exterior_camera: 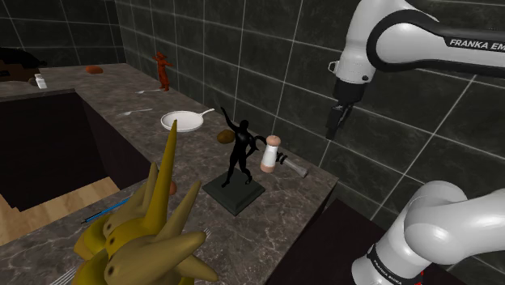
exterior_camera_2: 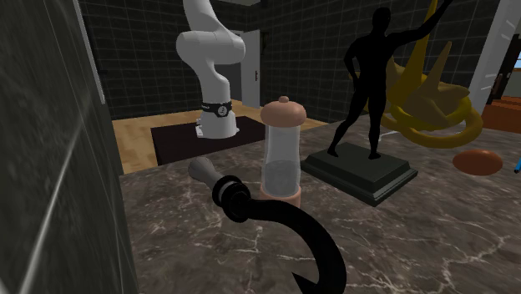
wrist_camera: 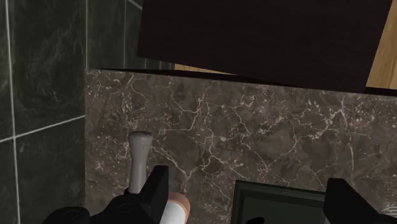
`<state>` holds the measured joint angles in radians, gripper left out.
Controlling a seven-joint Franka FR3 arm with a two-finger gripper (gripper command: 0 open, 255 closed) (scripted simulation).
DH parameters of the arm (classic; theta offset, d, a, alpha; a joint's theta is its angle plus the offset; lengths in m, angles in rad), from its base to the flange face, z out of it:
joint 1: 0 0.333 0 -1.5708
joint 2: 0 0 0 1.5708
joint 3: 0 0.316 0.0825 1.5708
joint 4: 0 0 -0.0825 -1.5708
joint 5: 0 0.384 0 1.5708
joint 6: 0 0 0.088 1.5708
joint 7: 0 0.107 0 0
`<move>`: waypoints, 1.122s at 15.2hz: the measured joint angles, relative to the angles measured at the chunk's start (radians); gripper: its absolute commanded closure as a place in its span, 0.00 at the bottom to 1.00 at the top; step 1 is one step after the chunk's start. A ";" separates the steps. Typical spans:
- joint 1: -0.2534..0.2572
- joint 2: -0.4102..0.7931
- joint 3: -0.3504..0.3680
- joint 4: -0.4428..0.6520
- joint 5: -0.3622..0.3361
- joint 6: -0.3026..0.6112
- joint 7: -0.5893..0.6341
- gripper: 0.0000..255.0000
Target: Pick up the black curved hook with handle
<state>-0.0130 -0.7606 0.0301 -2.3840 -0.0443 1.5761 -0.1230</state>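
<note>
Overhead, hand [exterior_camera: 336, 123] spread; hook [exterior_camera_2: 280, 221] flat on counter [exterior_camera_2: 434, 238], long axis along wall [exterior_camera: 267, 73], handle [exterior_camera_2: 204, 173] toward arm base [exterior_camera_2: 219, 124].

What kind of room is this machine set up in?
Most likely a kitchen: a dark veined stone countertop runs along a dark tiled wall, and on it sit a white long-handled pan and a clear pink-capped grinder.
</note>
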 measured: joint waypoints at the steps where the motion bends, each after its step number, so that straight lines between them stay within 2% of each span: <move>1: 0.000 0.000 0.000 0.000 0.000 0.000 0.000 0.00; 3: -0.001 0.008 -0.015 -0.029 -0.009 0.049 -0.021 0.00; 9: -0.016 0.067 -0.107 -0.149 -0.058 0.292 -0.141 0.00; 17: -0.013 0.280 -0.231 -0.206 -0.078 0.652 -0.307 0.00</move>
<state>-0.0263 -0.4807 -0.2012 -2.5901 -0.1220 2.2276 -0.4302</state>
